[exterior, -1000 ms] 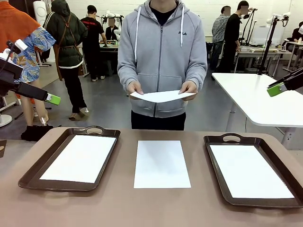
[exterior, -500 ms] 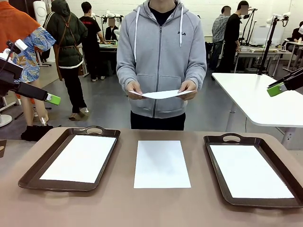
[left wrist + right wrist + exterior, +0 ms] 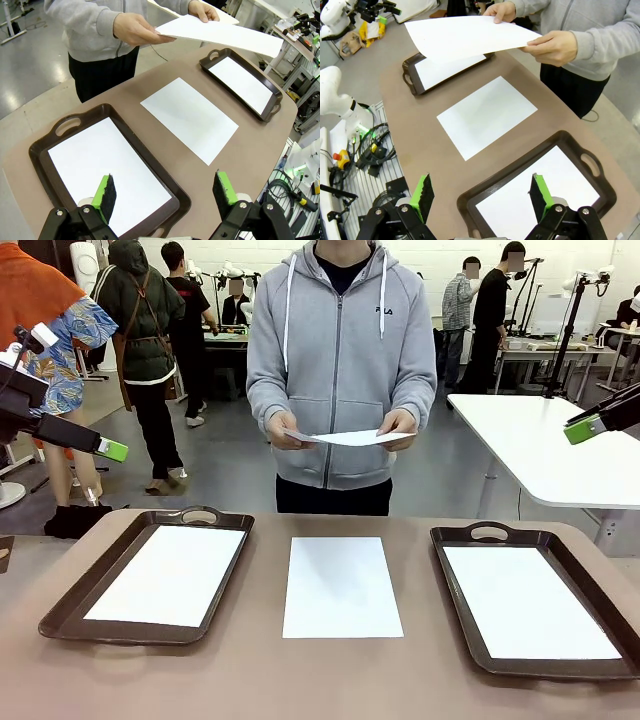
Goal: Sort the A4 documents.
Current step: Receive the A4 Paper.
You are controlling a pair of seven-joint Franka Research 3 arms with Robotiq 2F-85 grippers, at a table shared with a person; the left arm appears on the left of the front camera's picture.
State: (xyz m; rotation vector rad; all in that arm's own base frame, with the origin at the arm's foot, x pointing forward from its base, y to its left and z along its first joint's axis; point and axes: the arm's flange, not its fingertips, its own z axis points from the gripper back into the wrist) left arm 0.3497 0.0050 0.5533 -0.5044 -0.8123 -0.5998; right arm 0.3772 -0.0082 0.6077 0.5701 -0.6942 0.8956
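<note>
Two dark brown trays. Four A4 documents: one in each tray, one on the table between them, one held by the person. Two grippers: left gripper, right gripper.

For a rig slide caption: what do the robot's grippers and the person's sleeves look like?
The left gripper and right gripper each have black jointed fingers faced with bright green pads. The person wears a light grey zip hoodie with long sleeves.
</note>
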